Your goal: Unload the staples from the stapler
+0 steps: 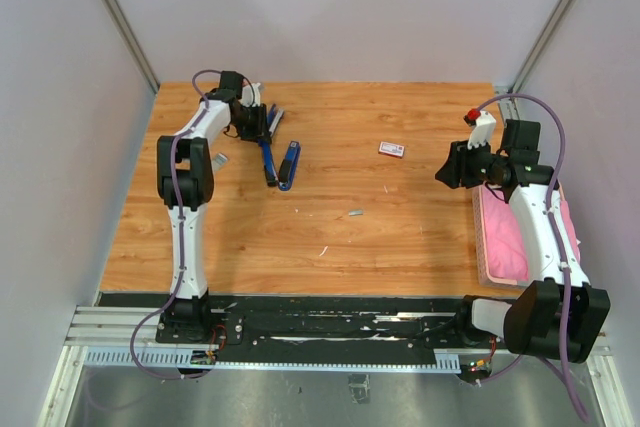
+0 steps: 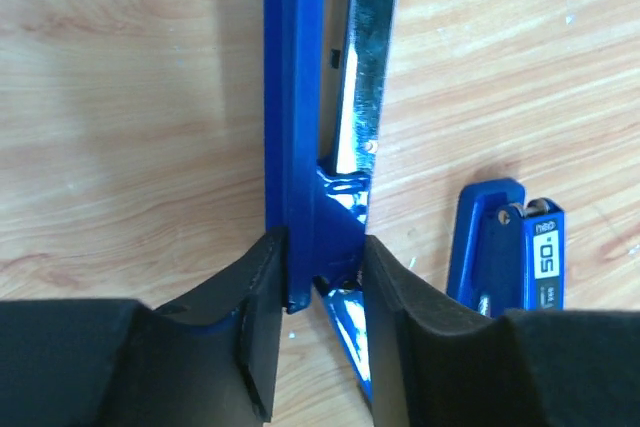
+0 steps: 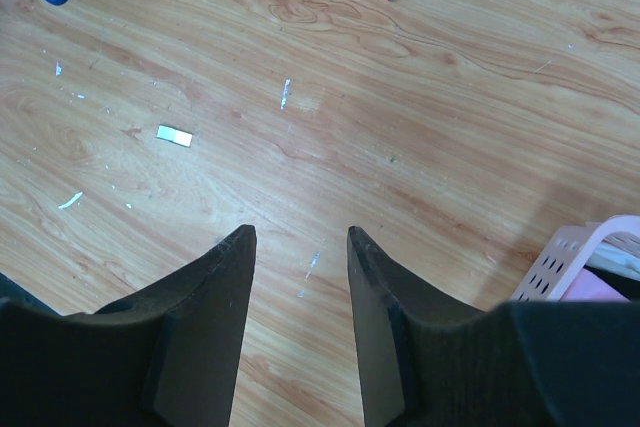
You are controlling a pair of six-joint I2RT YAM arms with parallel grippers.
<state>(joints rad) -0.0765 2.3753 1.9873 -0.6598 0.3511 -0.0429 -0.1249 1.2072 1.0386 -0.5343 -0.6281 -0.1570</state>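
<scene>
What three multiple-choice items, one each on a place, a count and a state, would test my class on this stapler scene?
1. Where does the pink basket sit?
A) beside the right arm
B) far left corner
C) centre of the table

2. How many blue staplers are there?
A) one
B) three
C) two

3. The right gripper is:
A) shut, fingers touching
B) open, holding nothing
C) shut on a stapler

Answers:
1. A: it stands at the right edge of the wooden table, next to that arm.
2. C: the opened stapler sits between the left gripper's fingers, and a second stapler lies beside it.
3. B: its fingers stand apart over bare wood.
</scene>
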